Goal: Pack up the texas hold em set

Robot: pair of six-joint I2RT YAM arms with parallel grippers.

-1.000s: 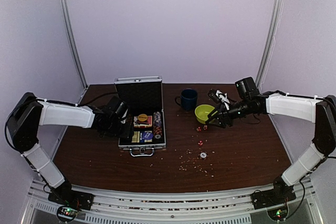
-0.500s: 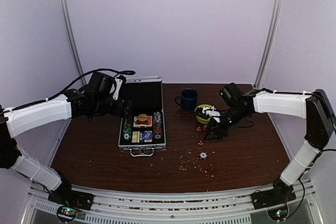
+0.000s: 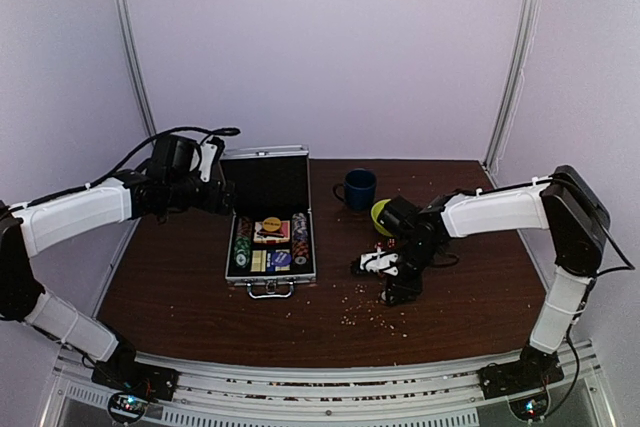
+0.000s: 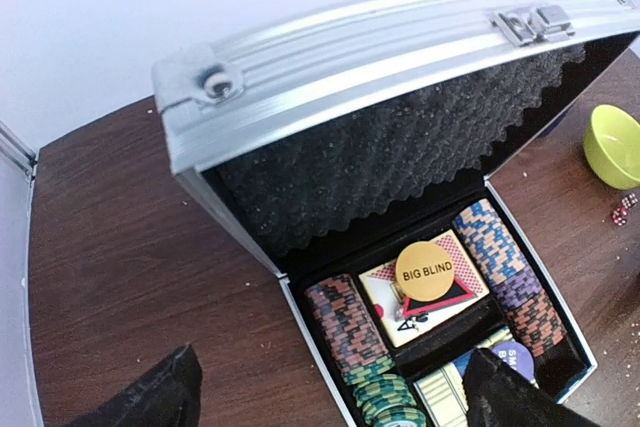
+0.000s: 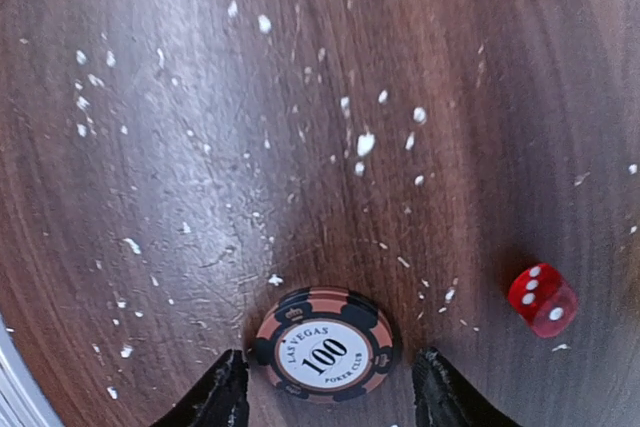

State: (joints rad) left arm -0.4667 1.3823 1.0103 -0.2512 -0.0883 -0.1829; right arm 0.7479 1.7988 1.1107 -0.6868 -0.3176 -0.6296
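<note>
The silver briefcase (image 3: 270, 265) lies open with its lid (image 4: 380, 47) upright. Inside are rows of poker chips (image 4: 350, 322), a red card box (image 4: 385, 287) bearing a red triangle (image 4: 458, 295) and a yellow BIG BLIND button (image 4: 424, 270), and a blue card box (image 3: 279, 259). My left gripper (image 3: 225, 197) hovers open above the case's left side; its fingertips (image 4: 150, 402) are spread wide and empty. My right gripper (image 3: 392, 292) is down at the table, open, its fingers (image 5: 225, 392) straddling a loose "100" chip (image 5: 322, 345). A red die (image 5: 541, 299) lies just right of it.
A dark blue mug (image 3: 357, 188) and a yellow-green bowl (image 3: 381, 214) stand right of the case; the bowl also shows in the left wrist view (image 4: 612, 144), with two red dice (image 4: 622, 209) by it. White crumbs litter the table (image 5: 360, 142) round the chip.
My left arm has lifted from the case's left side to a spot above and behind it. My right gripper has swung from the bowl down to the loose chip.
</note>
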